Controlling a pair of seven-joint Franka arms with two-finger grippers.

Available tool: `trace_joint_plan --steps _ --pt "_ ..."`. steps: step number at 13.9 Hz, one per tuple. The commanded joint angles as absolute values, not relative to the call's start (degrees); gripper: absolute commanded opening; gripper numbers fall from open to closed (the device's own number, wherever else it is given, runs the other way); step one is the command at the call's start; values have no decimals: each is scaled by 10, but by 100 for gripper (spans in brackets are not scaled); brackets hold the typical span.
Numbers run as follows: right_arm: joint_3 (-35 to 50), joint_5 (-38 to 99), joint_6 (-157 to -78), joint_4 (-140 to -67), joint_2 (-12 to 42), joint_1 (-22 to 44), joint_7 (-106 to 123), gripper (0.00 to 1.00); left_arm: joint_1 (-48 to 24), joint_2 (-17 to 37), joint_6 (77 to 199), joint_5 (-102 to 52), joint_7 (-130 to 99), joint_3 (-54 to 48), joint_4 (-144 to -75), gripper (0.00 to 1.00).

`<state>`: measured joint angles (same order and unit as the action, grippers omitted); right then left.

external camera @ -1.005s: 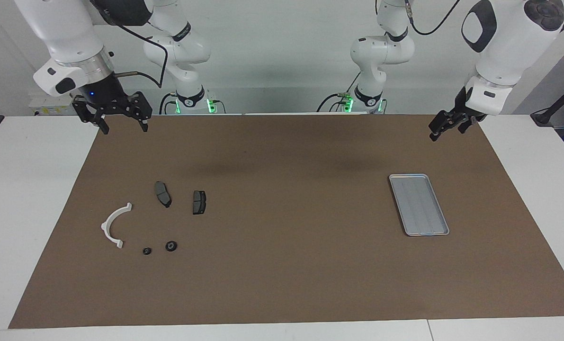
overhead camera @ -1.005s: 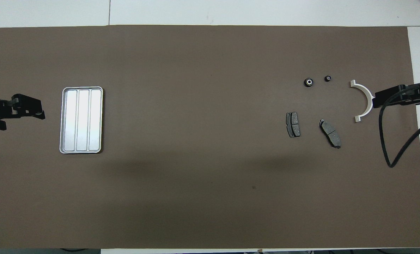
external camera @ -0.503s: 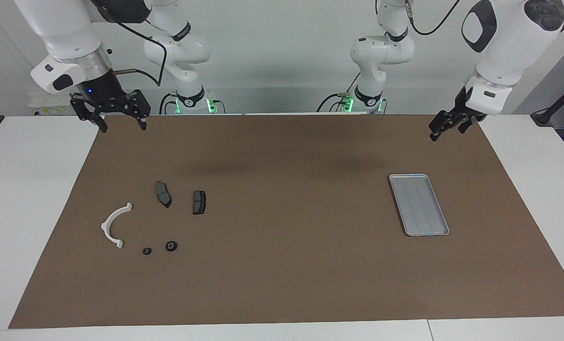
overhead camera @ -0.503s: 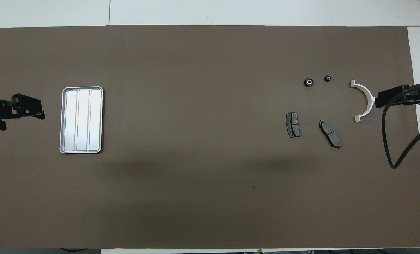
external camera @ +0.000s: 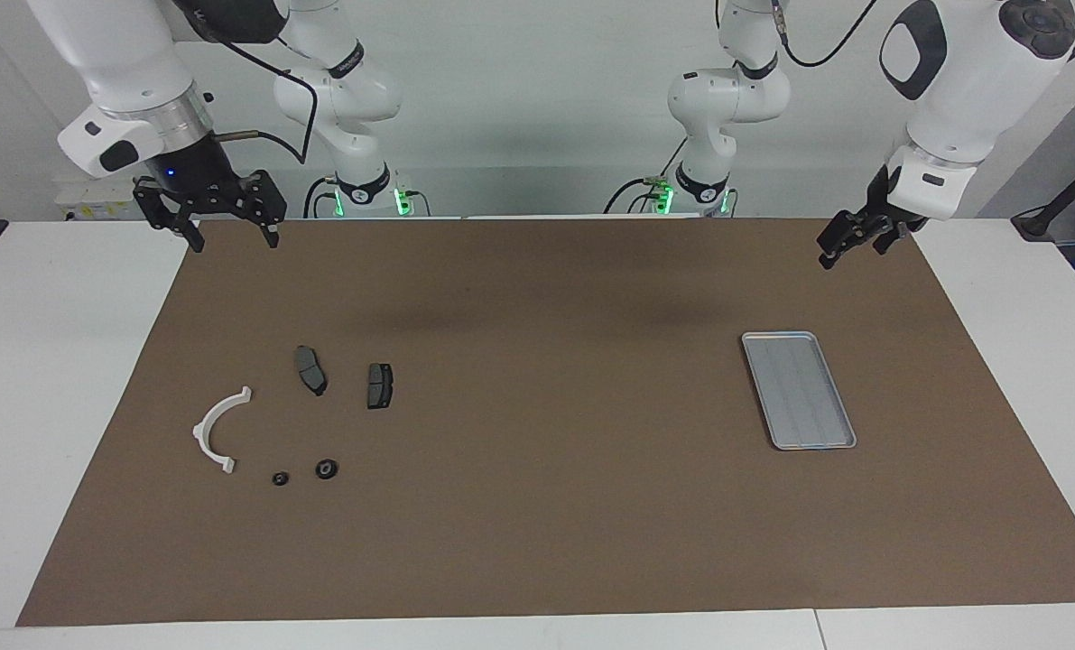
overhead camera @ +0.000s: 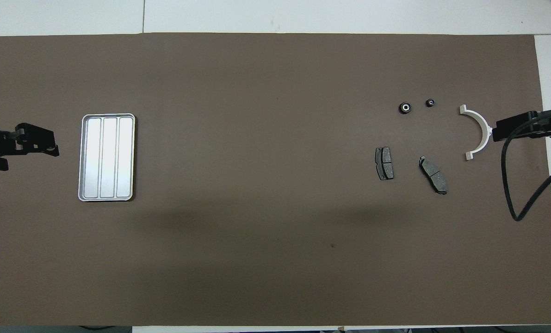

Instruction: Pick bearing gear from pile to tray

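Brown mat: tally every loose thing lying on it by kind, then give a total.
White semicircular bracket: 1
Dark grey brake pads: 2
Small black round pieces: 2
Silver tray: 1
Total: 6

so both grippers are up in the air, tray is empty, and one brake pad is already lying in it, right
Not quite. The facing view shows both brake pads on the mat beside the white bracket, none in the tray, which is indeed empty. Left gripper and right gripper are both raised.
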<state>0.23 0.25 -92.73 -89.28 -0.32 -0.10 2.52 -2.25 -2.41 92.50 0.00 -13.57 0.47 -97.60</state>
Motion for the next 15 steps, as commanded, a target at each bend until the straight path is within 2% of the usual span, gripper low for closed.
trace_joint_plan --steps 1,3,6,10,15 --pt "4 -5 -1037 -980 -1 -2 25 100 -18 -34 923 -9 -133 2 -981 100" --pt "4 -26 -1130 -1029 27 -8 32 100 -18 -34 922 -9 -133 2 -981 100" --pt "4 -27 -1190 -1042 100 -22 39 100 -18 -34 923 -9 -133 2 -981 100" --pt "4 -28 -1304 -1066 163 -13 20 100 -18 -34 922 -9 -133 2 -982 100" --pt "4 -28 -1342 -1063 206 4 -14 100 -18 -34 923 -9 -133 2 -981 100"
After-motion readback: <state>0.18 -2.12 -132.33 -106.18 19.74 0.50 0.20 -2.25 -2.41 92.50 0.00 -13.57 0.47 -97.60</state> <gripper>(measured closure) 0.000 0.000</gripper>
